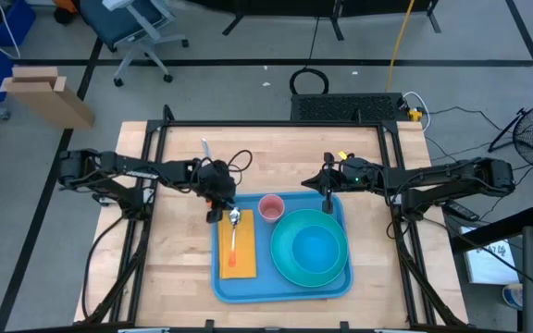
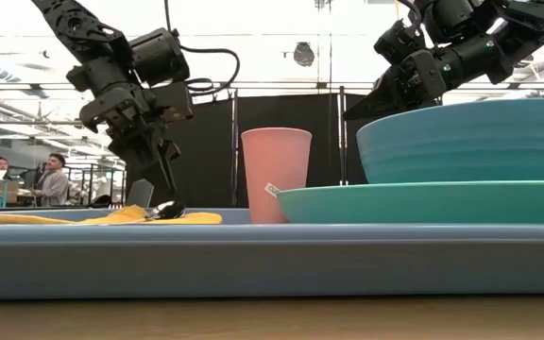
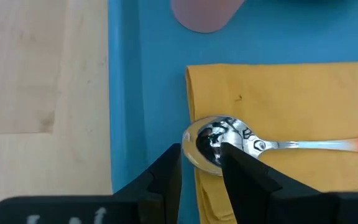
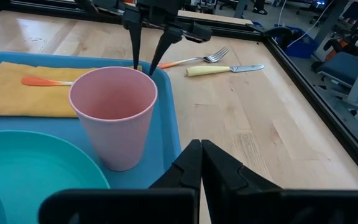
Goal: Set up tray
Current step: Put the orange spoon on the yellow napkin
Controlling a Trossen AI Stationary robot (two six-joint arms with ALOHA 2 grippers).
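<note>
Already the tray [image 1: 280, 285] looks mostly set; it lies in the lower centre of the high view, on the wooden table [image 1: 179, 277]. Nearest the bottom of that frame are the napkin [image 1: 239, 254] on the tray's left part and the plate [image 1: 290, 264] with the bowl [image 1: 315, 242] on its right part. A bit higher, the spoon [image 1: 234, 231] lies on the napkin, and the pink cup [image 1: 271, 207] stands near the tray's upper edge. The left gripper [image 1: 216, 215] is at the spoon's bowl, its fingers partly apart on either side of it. In the left wrist view the fingers [image 3: 166, 180] stand beside the metal. I cannot tell if they press it or only frame it. The right gripper [image 1: 328, 197] hangs over the tray's upper edge, beside the cup, fully closed and with nothing in it.

Higher still, outside the tray, a fork [image 4: 194, 59] and a knife [image 4: 225, 68] lie on the table in the right wrist view. I judge these two are the part left to do.

In the high view the left arm covers most of that cutlery. In the low view the napkin and the spoon show above the tray's front rim. The bowl's inside is cut off there.
</note>
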